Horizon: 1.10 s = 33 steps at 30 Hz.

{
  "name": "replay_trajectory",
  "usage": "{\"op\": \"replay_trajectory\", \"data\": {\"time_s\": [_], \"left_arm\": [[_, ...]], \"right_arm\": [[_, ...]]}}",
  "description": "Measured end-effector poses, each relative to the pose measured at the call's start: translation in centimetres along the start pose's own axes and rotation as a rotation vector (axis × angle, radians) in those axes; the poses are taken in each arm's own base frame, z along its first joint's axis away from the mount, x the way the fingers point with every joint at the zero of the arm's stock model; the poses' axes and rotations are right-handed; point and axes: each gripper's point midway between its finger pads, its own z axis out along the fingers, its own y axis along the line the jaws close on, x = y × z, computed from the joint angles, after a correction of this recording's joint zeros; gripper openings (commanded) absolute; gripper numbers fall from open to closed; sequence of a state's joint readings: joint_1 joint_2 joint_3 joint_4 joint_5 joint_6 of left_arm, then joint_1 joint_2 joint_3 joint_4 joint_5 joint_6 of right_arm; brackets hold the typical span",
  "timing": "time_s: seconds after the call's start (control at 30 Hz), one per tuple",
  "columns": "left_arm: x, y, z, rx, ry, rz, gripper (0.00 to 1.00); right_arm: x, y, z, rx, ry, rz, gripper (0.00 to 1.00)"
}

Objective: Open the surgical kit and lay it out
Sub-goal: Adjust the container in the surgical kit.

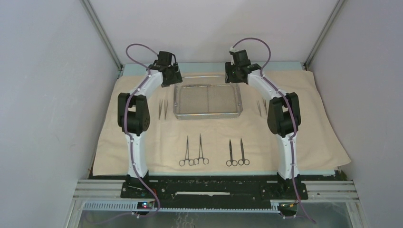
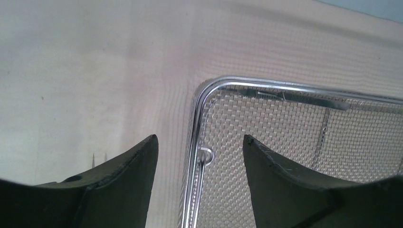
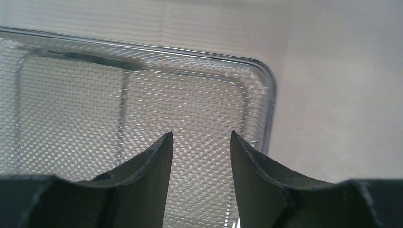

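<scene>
Fingers (image 2: 128,175) of the left gripper (image 2: 199,137) stand apart, one on each side of the left rim of the steel mesh tray (image 2: 285,88), near its corner; whether either pad touches the wire is hard to tell. The right gripper (image 3: 201,134) also has its fingers (image 3: 266,180) spread, over the mesh beside the tray's right wall, whose lower run is hidden behind the right-hand finger.

From above, the tray (image 1: 177,102) lies at upper centre of the frame on the opened beige cloth wrap (image 1: 309,123), long axis left to right. The left gripper (image 1: 171,76) is at its upper-left corner and the right gripper (image 1: 234,73) at its upper-right corner.

Four ring-handled instruments (image 1: 185,152) (image 1: 202,151) (image 1: 231,153) (image 1: 243,152) lie in two pairs below the tray, long axes up and down the frame, rings toward the bottom edge, tips toward the tray. Clamps and scissors cannot be told apart at this size. Two pairs of tweezers (image 1: 163,108) lie left of the tray. Two more lie right of it, just left of the right arm.
</scene>
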<state>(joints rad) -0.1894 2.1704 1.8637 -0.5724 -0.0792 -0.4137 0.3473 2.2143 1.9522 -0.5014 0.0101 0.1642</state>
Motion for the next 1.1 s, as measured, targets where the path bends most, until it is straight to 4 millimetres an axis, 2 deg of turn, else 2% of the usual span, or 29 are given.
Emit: {"op": "replay_trajectory", "data": {"time_s": [0.2, 0.47, 0.63, 0.8, 1.1], "left_arm": [[-0.7, -0.5, 1.8, 0.007, -0.006, 0.005, 0.58], [0.0, -0.4, 4.4, -0.004, 0.023, 0.012, 0.42], [-0.4, -0.6, 5.2, -0.002, 0.015, 0.022, 0.25], [-0.3, -0.5, 5.2, 0.006, 0.021, 0.081, 0.02], [-0.9, -1.0, 5.4, 0.016, -0.008, 0.059, 0.0]], "right_arm": [[-0.5, 3.3, 0.4, -0.068, -0.016, -0.03, 0.53], [0.5, 4.8, 1.3, -0.124, 0.006, -0.033, 0.53], [1.0, 5.2, 2.5, -0.147, 0.019, -0.032, 0.53], [1.2, 5.8, 2.9, -0.168, 0.028, -0.035, 0.53], [0.9, 6.4, 2.9, -0.19, 0.022, -0.038, 0.53]]}}
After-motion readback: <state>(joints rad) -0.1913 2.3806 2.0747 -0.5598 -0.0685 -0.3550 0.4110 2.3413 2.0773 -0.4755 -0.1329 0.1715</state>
